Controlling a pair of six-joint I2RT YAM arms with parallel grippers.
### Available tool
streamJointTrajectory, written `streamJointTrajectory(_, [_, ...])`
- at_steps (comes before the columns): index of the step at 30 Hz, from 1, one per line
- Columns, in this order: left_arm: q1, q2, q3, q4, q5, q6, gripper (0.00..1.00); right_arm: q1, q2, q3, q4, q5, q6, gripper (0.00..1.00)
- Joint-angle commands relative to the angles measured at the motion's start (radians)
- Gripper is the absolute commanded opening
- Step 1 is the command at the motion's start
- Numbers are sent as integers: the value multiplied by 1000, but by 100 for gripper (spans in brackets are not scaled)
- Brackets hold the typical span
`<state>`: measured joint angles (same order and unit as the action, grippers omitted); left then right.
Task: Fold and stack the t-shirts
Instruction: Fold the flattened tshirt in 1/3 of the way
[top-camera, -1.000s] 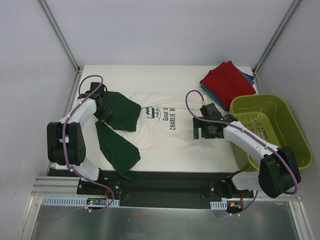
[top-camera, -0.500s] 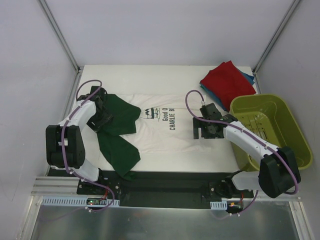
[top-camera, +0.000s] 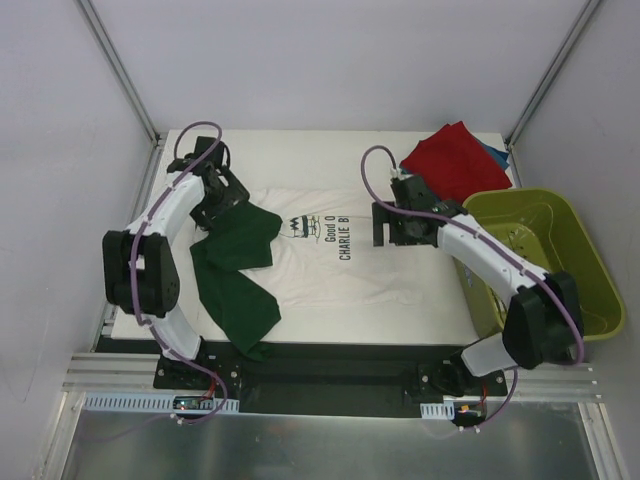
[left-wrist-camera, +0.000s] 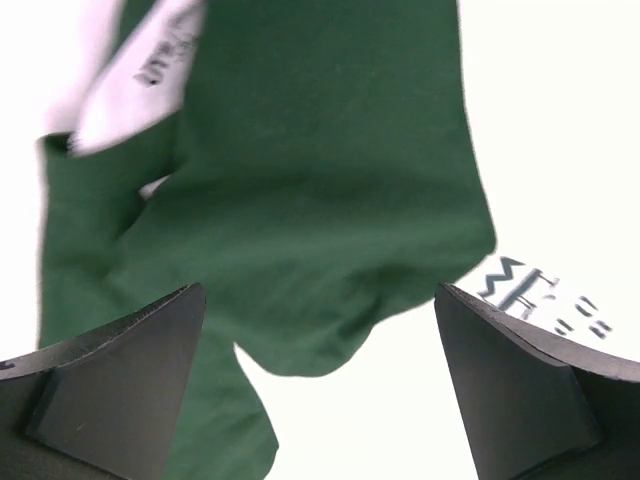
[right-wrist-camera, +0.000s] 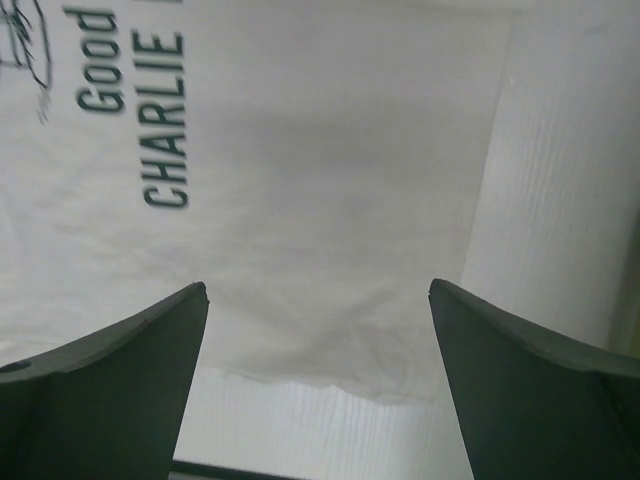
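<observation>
The cream-white t-shirt (top-camera: 335, 265) lies flat and face up in the middle of the white table (top-camera: 300, 148). Its cloth is smooth but for faint creases near the hem, and its black chest lettering (top-camera: 338, 236) runs sideways. The upper dark green sleeve (top-camera: 240, 240) is folded in over the shirt's body in a rumpled, rounded lobe. The lower green sleeve (top-camera: 240, 305) spreads as a long wedge toward the near edge. At the far right corner a folded red t-shirt (top-camera: 455, 165) rests on a teal-blue one (top-camera: 497, 153), of which only a thin edge shows. Just beside them stands the glossy, oval olive-green plastic basket (top-camera: 578, 250). The left gripper (top-camera: 232, 200) hovers over the folded sleeve with its dark, wedge-shaped fingers (left-wrist-camera: 110, 385) spread wide and nothing between them. The right gripper (top-camera: 380, 225) hangs above the lettering side of the shirt, its jaws equally wide and empty. A second ago the left pincer was clamped on the upper sleeve, farther to the left; it has since let go and drawn back toward the far edge. The right arm has shifted farther from its base, its jaws unchanged.
</observation>
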<state>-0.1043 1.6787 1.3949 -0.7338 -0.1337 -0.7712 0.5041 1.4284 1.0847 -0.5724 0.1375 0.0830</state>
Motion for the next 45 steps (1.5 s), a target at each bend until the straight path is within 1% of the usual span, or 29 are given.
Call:
streamJointTrajectory(1, [3,172,35,33,95,69,99,1,205,185,31,-36,-42,97])
streamJointTrajectory(3, [5,226,74,40,127,84,99,-9,280,260,25,-58,-52,97])
streamJointTrajectory(4, [5,274,87,40,132,88,99,-12,349,282,11,-79,-52,97])
streamJointTrajectory(7, [11,344,124,40,155,92,100,-35,462,342,-7,-114,-35,97])
streamJointTrajectory(13, [32,447,200,45,143,116,99,-82,587,409,-15,-170,-37,97])
streamJointTrajectory(16, [35,510,280,47,160,133,99,-110,632,431,-18,-184,-40,97])
streamJointTrajectory(18, [35,548,363,47,170,150,99,-128,673,471,-26,-190,-45,97])
streamJointTrajectory(21, [35,645,493,47,190,156,99,-156,743,570,-40,-206,-48,97])
streamJointTrajectory(23, [35,685,606,45,224,159,99,-165,771,660,-63,-205,-77,97])
streamJointTrajectory(25, [35,716,677,39,281,167,99,-158,770,699,-99,-202,-138,97])
streamJointTrajectory(26, [34,711,723,33,289,168,99,-153,750,705,-104,-197,-149,97])
streamJointTrajectory(28, [31,638,719,25,280,167,99,-135,661,675,-92,-174,-158,97])
streamJointTrajectory(29, [28,598,673,25,252,167,99,-128,624,657,-90,-173,-158,97])
streamJointTrajectory(30, [25,496,635,24,226,164,99,-121,539,599,-75,-168,-157,97])
streamJointTrajectory(31, [23,436,589,24,206,162,99,-99,491,565,-67,-159,-154,97])
streamJointTrajectory(32, [18,373,473,24,162,159,99,-85,442,526,-61,-145,-146,97])
streamJointTrajectory(33, [17,236,407,24,140,148,99,-69,337,479,-47,-94,-138,97])
streamJointTrajectory(34, [15,161,333,25,114,135,99,-34,281,387,-41,-73,-126,97])
streamJointTrajectory(35, [14,88,173,25,83,100,99,-16,224,329,-34,-53,-111,97])
streamJointTrajectory(36, [14,-59,89,25,39,80,99,0,110,276,-20,-24,-59,97])
streamJointTrajectory(37, [14,-133,2,25,13,55,99,34,49,157,-12,-10,-30,97])
streamJointTrajectory(38, [14,-205,-172,25,-9,26,99,48,-7,100,-6,0,0,97])
streamJointTrajectory(39, [15,-338,-257,25,-48,-29,99,78,-117,48,2,19,65,97])
streamJointTrajectory(40, [15,-399,-413,24,-61,-55,99,94,-173,-18,3,31,93,97])
streamJointTrajectory(41, [18,-457,-483,25,-70,-107,99,109,-274,-116,6,43,125,97])
streamJointTrajectory(42, [26,-558,-547,25,-81,-135,99,132,-322,-167,2,60,151,97])
streamJointTrajectory(43, [29,-601,-654,27,-93,-160,99,140,-365,-205,-3,68,199,97])
streamJointTrajectory(44, [32,-640,-695,27,-98,-192,99,149,-443,-266,-13,74,218,97])
streamJointTrajectory(45, [41,-699,-727,25,-98,-200,99,160,-477,-288,-35,91,230,97])
